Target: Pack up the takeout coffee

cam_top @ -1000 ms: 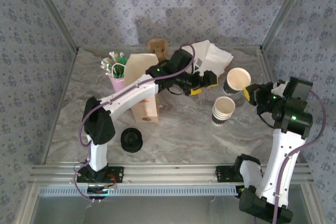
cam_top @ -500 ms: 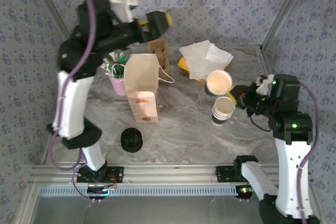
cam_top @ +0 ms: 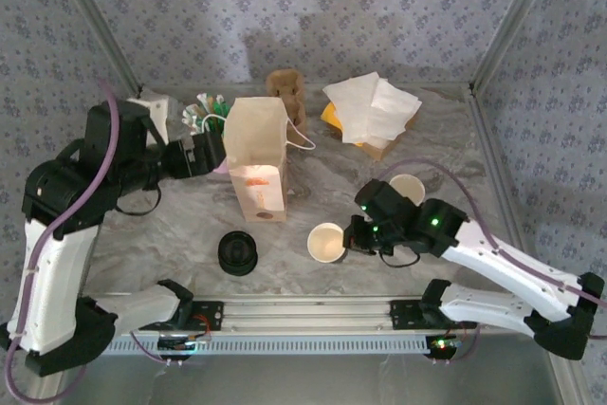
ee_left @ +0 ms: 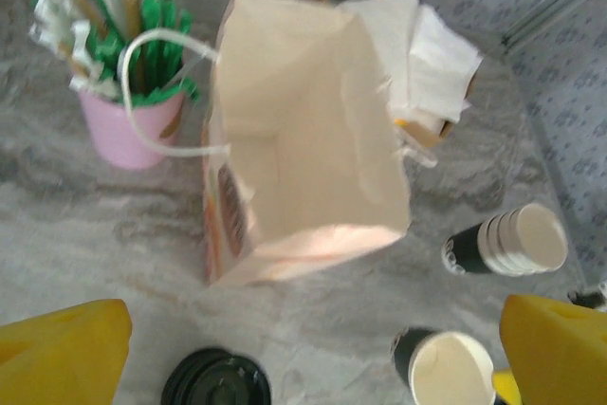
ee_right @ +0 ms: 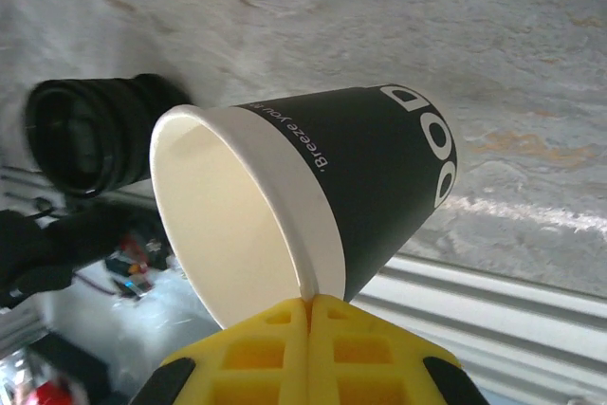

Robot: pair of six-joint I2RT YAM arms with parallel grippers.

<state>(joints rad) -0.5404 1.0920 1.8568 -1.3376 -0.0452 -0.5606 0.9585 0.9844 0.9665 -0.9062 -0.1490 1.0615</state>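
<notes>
The right hand (ee_right: 308, 315) pinched the thin rolled rim of the lidless paper cup (ee_right: 379, 187) between yellow waffled fingers (ee_right: 266, 348). The cup was matte dark outside with white lettering and pale within. It was near the front of the marbled grey table (cam_top: 332, 187), right of the ribbed round black lids (cam_top: 237, 253). The left hand (cam_top: 204, 156) was spread wide, left of the creased tan paper bag (ee_left: 303, 139), which stood open.

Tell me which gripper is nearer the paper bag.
Left. The left gripper is open beside the paper bag; the right gripper, shut on a lidless cup, is farther off, nearer the front.
</notes>
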